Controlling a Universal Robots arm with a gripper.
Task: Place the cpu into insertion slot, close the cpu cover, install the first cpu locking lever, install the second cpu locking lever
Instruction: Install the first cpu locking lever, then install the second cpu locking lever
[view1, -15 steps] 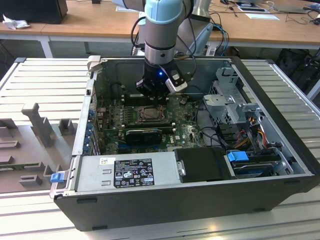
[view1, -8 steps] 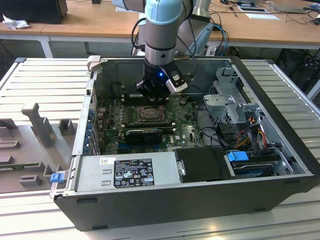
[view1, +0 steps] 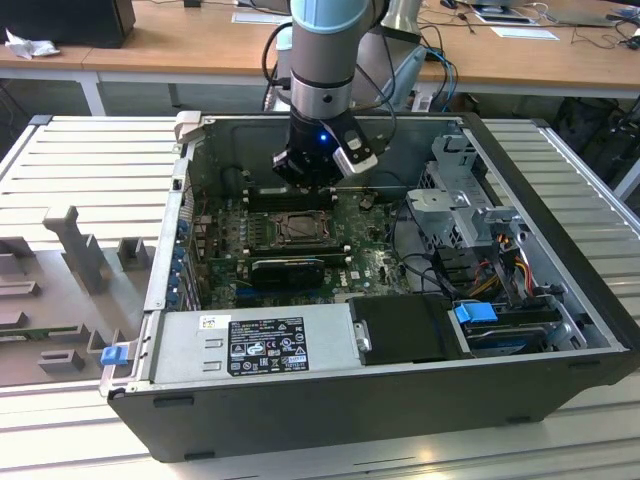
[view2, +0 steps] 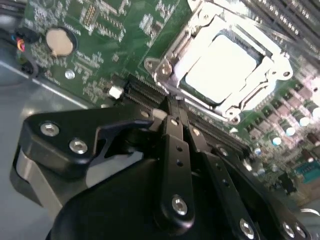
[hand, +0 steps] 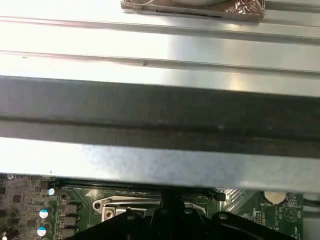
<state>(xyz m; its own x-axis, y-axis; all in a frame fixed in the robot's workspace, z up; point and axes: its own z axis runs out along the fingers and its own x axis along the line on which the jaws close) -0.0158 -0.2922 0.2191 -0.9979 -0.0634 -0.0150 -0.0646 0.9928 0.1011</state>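
Seems past the first two steps, with chip (view2: 220, 65) seated in socket (view2: 176, 59); cover (view2: 272, 50) down over it; levers unclear; end effector (view2: 172, 106) pinched shut, apparently empty.

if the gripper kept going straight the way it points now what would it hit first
Probably the memory slots: in the second wrist view the gripper points at the black slots beside the cover, which lies over the cpu. Depth is unclear, so it might meet the green board first.
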